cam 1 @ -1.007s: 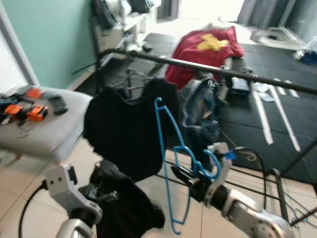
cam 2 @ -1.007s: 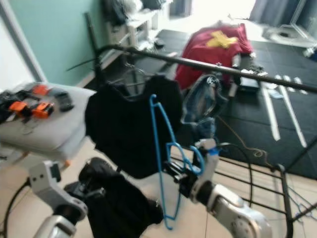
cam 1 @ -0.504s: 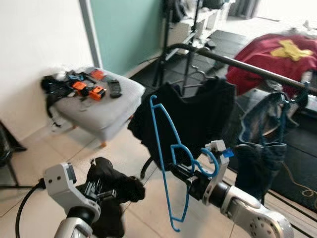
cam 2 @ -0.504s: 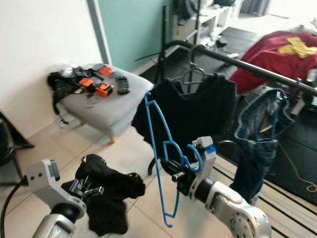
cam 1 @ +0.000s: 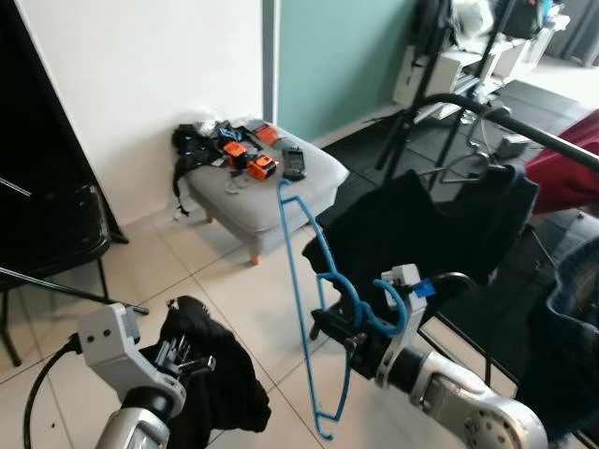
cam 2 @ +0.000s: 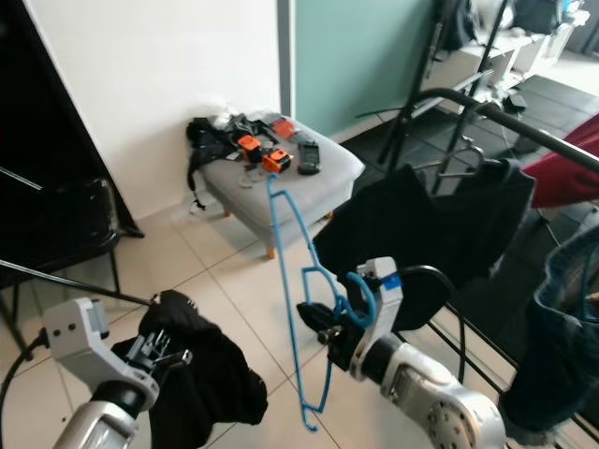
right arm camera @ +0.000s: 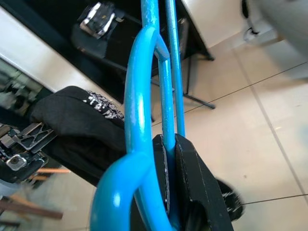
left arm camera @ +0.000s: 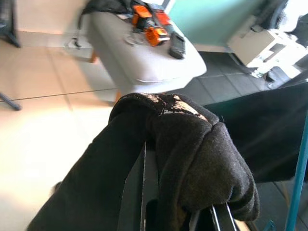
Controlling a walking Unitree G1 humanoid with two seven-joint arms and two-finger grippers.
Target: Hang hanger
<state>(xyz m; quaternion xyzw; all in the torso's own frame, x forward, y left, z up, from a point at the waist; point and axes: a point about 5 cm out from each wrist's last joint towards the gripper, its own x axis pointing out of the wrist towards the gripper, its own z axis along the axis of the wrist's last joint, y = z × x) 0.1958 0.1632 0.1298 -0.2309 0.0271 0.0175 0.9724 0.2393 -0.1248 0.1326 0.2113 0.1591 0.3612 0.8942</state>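
Observation:
A blue plastic hanger point(cam 1: 309, 309) stands upright in mid-air at the middle of the eye views, its hook curling by the wrist. My right gripper point(cam 1: 339, 332) is shut on the hanger near the hook; the right wrist view shows the black fingers point(right arm camera: 192, 178) clamped on the blue bar point(right arm camera: 144, 120). My left gripper point(cam 1: 192, 360) at lower left is shut on a black garment point(cam 1: 220, 388) that drapes over its fingers, as seen close up in the left wrist view point(left arm camera: 183, 144). A black clothes rail point(cam 1: 487, 108) at the upper right carries a hung black shirt point(cam 1: 440, 229).
A grey footstool point(cam 1: 267, 187) with orange and black gear on it stands by the white wall. A black folding chair frame point(cam 1: 56, 253) is at the left. Denim hangs at the far right point(cam 2: 566, 337). Tiled floor point(cam 1: 187, 271) lies open between stool and me.
The camera has swung left: the rail, shirt, red cloth and footstool slid right, and more of the wall and the chair frame came into view. Both grippers keep their holds.

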